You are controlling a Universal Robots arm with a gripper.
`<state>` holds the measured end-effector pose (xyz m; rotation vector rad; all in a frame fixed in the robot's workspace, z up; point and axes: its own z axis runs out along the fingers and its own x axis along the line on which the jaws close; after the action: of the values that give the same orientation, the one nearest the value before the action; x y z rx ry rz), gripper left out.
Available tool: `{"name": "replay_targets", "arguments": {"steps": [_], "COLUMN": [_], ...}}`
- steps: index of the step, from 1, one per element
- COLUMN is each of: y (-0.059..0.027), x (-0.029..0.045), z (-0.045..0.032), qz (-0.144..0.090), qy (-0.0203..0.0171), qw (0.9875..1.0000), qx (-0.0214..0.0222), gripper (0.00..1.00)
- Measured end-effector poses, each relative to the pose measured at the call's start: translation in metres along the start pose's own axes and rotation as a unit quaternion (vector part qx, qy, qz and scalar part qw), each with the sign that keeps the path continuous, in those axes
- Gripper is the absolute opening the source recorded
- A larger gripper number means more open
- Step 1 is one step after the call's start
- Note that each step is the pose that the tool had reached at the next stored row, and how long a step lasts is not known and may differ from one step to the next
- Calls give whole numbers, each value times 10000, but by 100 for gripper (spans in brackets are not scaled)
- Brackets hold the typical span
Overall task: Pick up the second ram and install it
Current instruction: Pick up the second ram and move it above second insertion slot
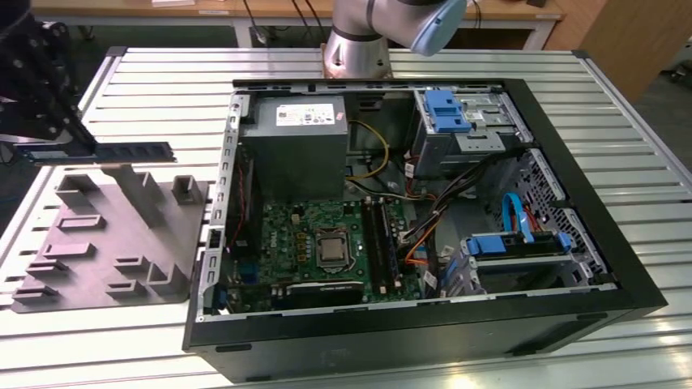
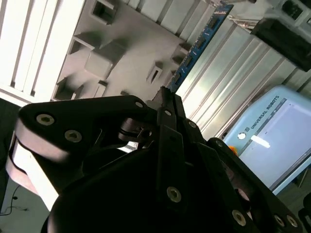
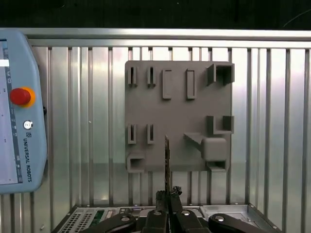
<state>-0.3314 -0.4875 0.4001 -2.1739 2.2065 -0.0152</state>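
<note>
The second ram (image 1: 135, 151), a long thin dark board, hangs level above the far edge of the grey moulded tray (image 1: 108, 243) at the exterior view's left. My gripper (image 1: 74, 144) is shut on the middle of it. In the second wrist view the ram (image 2: 199, 46) is a blue board with black chips, reaching out from my gripper (image 2: 166, 99) over the tray (image 2: 121, 39). The first wrist view shows the ram (image 3: 167, 160) edge-on, clamped at my gripper (image 3: 167, 194) above the tray (image 3: 177, 107). The long black motherboard slots (image 1: 378, 235) lie inside the open computer case (image 1: 573, 194).
The case holds a grey power supply (image 1: 294, 146), a processor socket (image 1: 330, 247), loose cables (image 1: 433, 219) and blue drive brackets (image 1: 446, 109). A teach pendant (image 3: 19, 111) lies on the ribbed metal table (image 1: 173, 89) beside the tray. The arm's base (image 1: 357, 49) stands behind the case.
</note>
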Motion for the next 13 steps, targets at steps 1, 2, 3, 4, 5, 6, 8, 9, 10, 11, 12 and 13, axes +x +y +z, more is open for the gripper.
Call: {"name": "replay_targets", "arguments": {"steps": [1, 2, 3, 4, 5, 6, 8, 9, 10, 11, 12, 13], "y": [-44, -89, -134, -180, -225, -273, -363, -408, -453, -498, -542, -587], "x": [-1, -1, -2, -3, -3, -4, -5, -6, -6, -7, -8, -8], "z": [2, 5, 8, 11, 13, 16, 22, 25, 27, 29, 32, 35], "qz": [0, 0, 0, 0, 0, 1, 0, 0, 0, 0, 1, 0], "qy": [0, 0, 0, 0, 0, 0, 0, 0, 0, 1, 0, 0], "qw": [10000, 10000, 10000, 10000, 10000, 10000, 10000, 10000, 10000, 10000, 10000, 10000], "qx": [-1, -1, -2, -2, -3, -4, -4, -4, -5, -6, -6, -7], "gripper": [13, 13, 13, 13, 13, 13, 13, 13, 13, 13, 13, 13]}}
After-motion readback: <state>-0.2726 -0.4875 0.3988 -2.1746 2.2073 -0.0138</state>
